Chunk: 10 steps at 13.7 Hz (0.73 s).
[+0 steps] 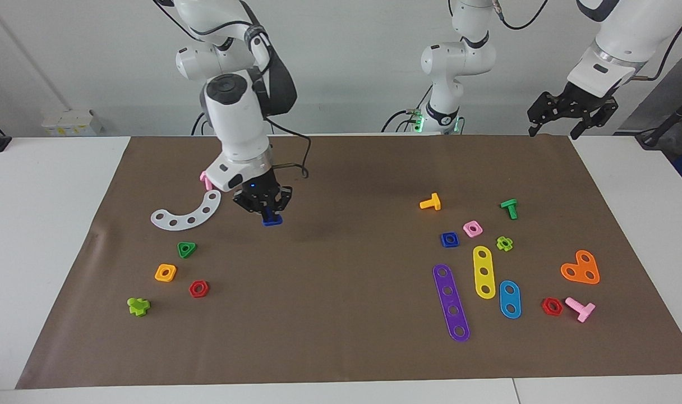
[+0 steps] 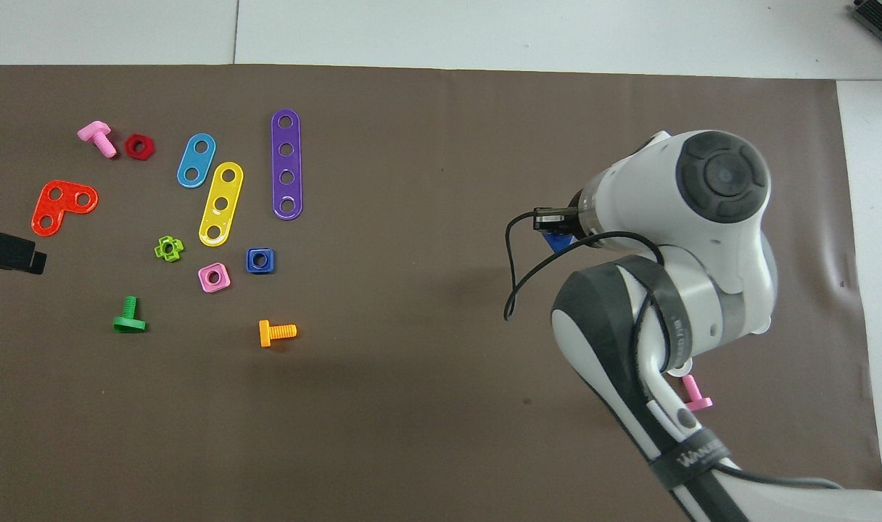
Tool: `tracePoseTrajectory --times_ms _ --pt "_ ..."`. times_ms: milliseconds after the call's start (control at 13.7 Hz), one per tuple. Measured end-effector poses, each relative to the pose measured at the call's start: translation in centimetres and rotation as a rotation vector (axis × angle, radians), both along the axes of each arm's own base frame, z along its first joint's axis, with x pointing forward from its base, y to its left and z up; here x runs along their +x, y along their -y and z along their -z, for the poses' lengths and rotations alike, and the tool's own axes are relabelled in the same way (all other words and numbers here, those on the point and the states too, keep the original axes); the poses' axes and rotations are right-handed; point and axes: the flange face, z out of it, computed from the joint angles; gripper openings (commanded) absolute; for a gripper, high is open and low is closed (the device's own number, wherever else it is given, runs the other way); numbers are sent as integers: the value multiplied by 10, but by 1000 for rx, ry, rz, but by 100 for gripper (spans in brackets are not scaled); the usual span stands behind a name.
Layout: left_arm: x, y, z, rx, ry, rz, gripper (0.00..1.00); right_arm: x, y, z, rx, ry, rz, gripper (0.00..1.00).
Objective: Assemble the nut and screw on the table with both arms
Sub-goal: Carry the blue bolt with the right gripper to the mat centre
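**Kid:** What was your right gripper (image 1: 269,212) doing?

**Me:** It was well above the brown mat (image 1: 341,348), toward the right arm's end of the table (image 1: 49,224). Its black fingers were pinched on the blue screw (image 1: 272,220). The screw's flat head hung well clear of the mat. From above, my arm hid most of it, and only a bit of blue peeked out.

**Kid:** What was next to it?

**Me:** A white curved strip (image 1: 187,213) with holes lay on the mat below, and a pink bolt (image 2: 696,395) lay nearer to the robots than the strip.

**Kid:** And the blue nut (image 1: 449,239)?

**Me:** It lay flat on the mat, well apart from the screw, toward the left arm's end. A pink nut (image 1: 473,228) sat just beside it, and an orange bolt (image 1: 431,202) lay nearer to the robots. A purple strip (image 1: 451,303) and a yellow strip (image 1: 484,271) lay farther from the robots than the nut.

**Kid:** Was your left gripper (image 1: 557,128) busy?

**Me:** No. It waited up high over the table's edge, past the mat's corner. Its fingers were spread wide and it held nothing.
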Motion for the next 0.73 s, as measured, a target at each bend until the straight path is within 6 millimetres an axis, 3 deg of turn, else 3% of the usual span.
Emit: tracePoseTrajectory --times_ms 292,584,730 --pt "0 0 0 0 0 0 100 -14 -89 29 4 -9 74 0" --pt "0 0 0 0 0 0 100 -26 -135 74 -22 4 105 0" --pt "0 0 0 0 0 0 100 -29 -148 101 -59 10 113 0"
